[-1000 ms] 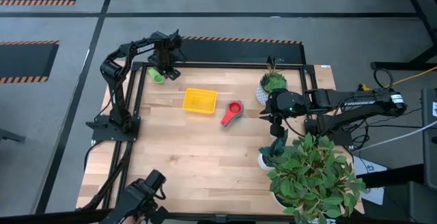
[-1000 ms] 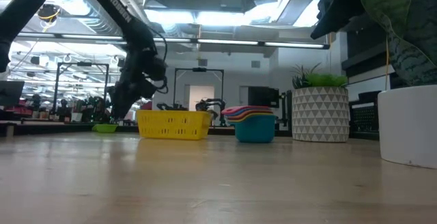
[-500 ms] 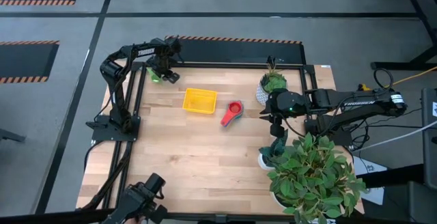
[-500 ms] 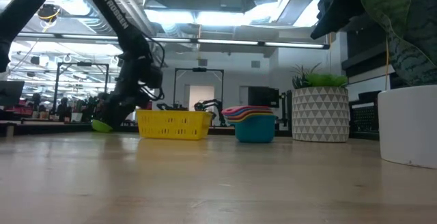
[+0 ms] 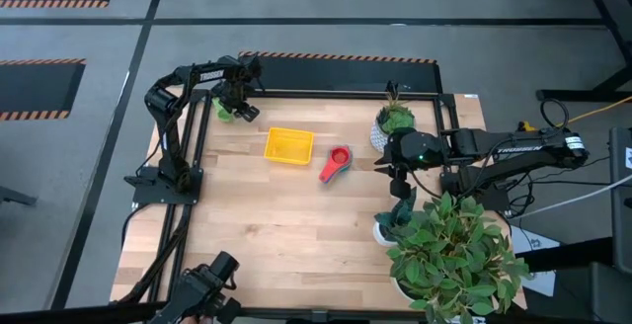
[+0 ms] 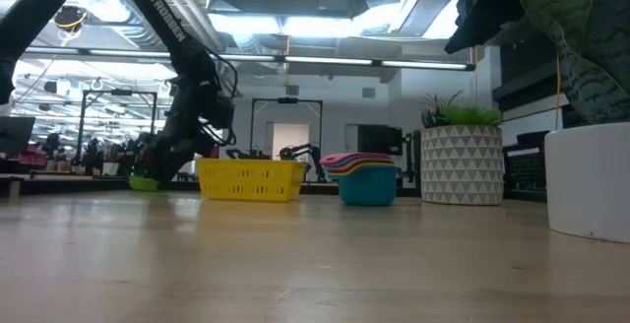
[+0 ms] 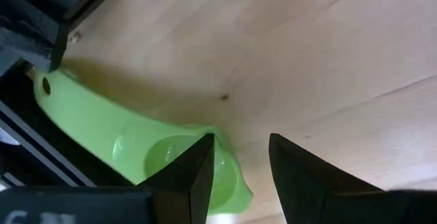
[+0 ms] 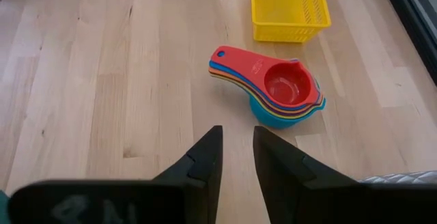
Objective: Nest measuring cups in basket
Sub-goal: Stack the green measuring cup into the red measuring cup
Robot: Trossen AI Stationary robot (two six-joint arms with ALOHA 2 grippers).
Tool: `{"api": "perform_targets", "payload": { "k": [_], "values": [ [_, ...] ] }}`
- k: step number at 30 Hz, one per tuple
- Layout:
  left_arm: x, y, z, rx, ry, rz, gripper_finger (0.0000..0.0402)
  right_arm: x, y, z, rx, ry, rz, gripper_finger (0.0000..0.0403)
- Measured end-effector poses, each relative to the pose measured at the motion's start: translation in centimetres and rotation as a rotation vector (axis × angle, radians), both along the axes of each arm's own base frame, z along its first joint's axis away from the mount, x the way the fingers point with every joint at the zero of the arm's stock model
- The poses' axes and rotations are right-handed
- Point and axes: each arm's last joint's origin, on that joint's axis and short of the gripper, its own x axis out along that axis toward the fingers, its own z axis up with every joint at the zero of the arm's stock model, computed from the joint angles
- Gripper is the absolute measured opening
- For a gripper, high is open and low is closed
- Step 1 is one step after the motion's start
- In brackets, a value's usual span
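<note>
The green measuring cup (image 7: 116, 138) lies at the table's far left corner (image 5: 224, 114), its handle pointing at the black frame. My left gripper (image 7: 242, 159) is open and down at it, its fingers on either side of the bowl's wall. The other cups sit nested, red on top, as one stack (image 8: 283, 87) mid-table (image 5: 336, 162), right of the yellow basket (image 5: 289, 145). The basket holds nothing. My right gripper (image 8: 237, 149) hovers narrowly open above the table's right side (image 5: 399, 181), away from the stack. My left gripper comes from above, slanting down. One finger (image 7: 194, 176) lies over the inside of the green cup's bowl at its rim (image 7: 231, 176); the other finger stands outside with bare wood between it and the cup. The cup rests on the table. Whether the inner finger touches, I cannot tell.
A white patterned plant pot (image 5: 393, 126) stands at the far right, right of the stack. A large leafy plant (image 5: 449, 255) in a white pot (image 6: 591, 180) fills the near right corner. A black frame edge (image 7: 41, 19) runs right behind the green cup.
My left gripper has come down and moved toward the table's far left corner onto the green cup. The cup has shifted a little toward the left edge. The right arm has kept still.
</note>
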Motion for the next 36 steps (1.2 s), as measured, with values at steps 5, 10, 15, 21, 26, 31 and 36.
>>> {"api": "perform_targets", "payload": {
  "k": [5,10,15,21,26,31,36],
  "values": [
    [-0.16,-0.21,0.04,-0.019,0.021,0.001,0.0134,0.00,0.00,0.00,0.000,0.000,0.000,0.0087],
    [-0.19,-0.16,0.04,-0.005,0.038,0.002,0.0134,0.00,0.01,0.00,0.000,0.000,0.001,0.0087],
    [-0.19,-0.10,0.04,0.017,0.047,0.053,0.0123,0.00,0.01,0.00,0.000,0.000,0.000,0.0087],
    [-0.20,-0.10,0.04,0.018,0.047,0.057,0.0065,0.00,0.01,0.00,0.000,0.000,0.000,0.0087],
    [-0.25,-0.21,0.06,0.008,0.053,0.062,0.0011,0.00,0.00,0.00,0.000,0.001,0.000,0.0087],
    [-0.21,-0.20,0.06,0.009,0.051,0.055,0.0010,0.00,0.01,0.00,0.000,0.001,0.000,0.0087],
    [0.38,-0.69,0.45,0.008,0.053,-0.009,0.0004,0.00,0.00,0.00,0.000,0.001,0.000,0.0087]
  ]
}}
